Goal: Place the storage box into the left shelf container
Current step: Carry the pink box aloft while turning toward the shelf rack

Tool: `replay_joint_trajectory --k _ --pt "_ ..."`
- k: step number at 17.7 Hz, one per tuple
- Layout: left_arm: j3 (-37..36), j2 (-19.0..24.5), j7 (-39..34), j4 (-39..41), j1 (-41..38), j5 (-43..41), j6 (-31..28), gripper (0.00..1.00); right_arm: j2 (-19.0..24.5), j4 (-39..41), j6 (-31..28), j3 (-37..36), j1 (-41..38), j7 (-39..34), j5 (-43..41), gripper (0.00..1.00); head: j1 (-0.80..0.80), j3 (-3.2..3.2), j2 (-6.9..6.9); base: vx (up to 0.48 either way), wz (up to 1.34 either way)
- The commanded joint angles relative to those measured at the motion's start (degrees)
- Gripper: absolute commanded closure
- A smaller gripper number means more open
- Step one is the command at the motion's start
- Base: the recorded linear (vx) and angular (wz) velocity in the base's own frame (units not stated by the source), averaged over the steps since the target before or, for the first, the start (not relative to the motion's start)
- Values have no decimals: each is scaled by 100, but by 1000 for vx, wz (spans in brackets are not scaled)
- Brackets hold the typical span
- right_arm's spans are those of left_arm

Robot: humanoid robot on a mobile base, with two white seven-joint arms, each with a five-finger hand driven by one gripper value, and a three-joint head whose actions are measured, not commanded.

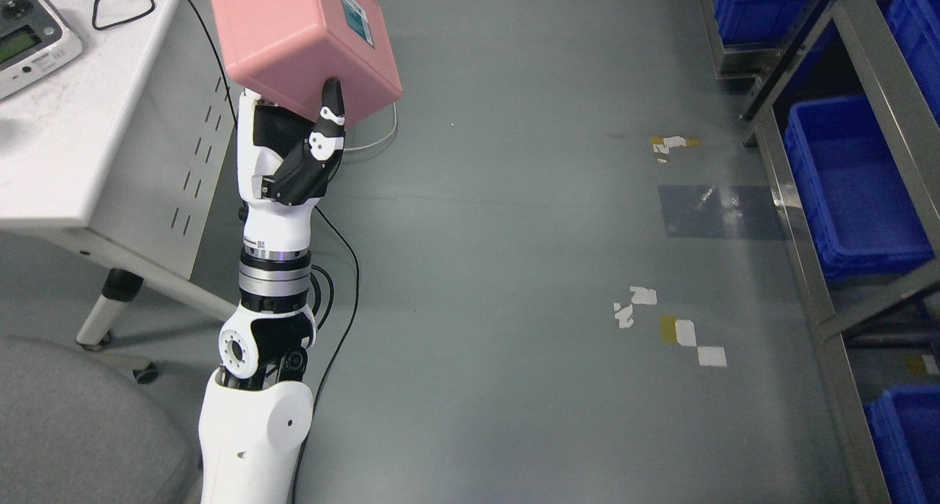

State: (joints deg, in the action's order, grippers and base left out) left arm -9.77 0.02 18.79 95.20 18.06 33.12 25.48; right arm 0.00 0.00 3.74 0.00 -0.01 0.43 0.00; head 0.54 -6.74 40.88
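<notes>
A pink storage box with a small printed label on one face is held up in the air at the upper left, tilted. My left hand grips it from below, the thumb pressed up against the box's lower face. The other fingers are hidden behind the box. The left arm rises from the bottom edge. A metal shelf with blue containers runs along the right side, far from the box.
A white table with a remote controller and cables stands at the left, close to the box. A grey chair seat fills the lower left corner. The grey floor carries tape marks, and a black cable trails by the arm.
</notes>
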Motion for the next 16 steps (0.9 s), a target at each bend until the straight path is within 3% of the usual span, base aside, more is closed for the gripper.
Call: replay_joint_trajectory --k 1,16 --pt "10 98 36 69 -294 1 45 98 -100 100 -5 -18 44 27 -9 0 0 0 0 642 122" --pt "72 98 116 -1 -637 1 282 98 -100 100 -5 -18 44 36 -9 0 0 0 0 563 42"
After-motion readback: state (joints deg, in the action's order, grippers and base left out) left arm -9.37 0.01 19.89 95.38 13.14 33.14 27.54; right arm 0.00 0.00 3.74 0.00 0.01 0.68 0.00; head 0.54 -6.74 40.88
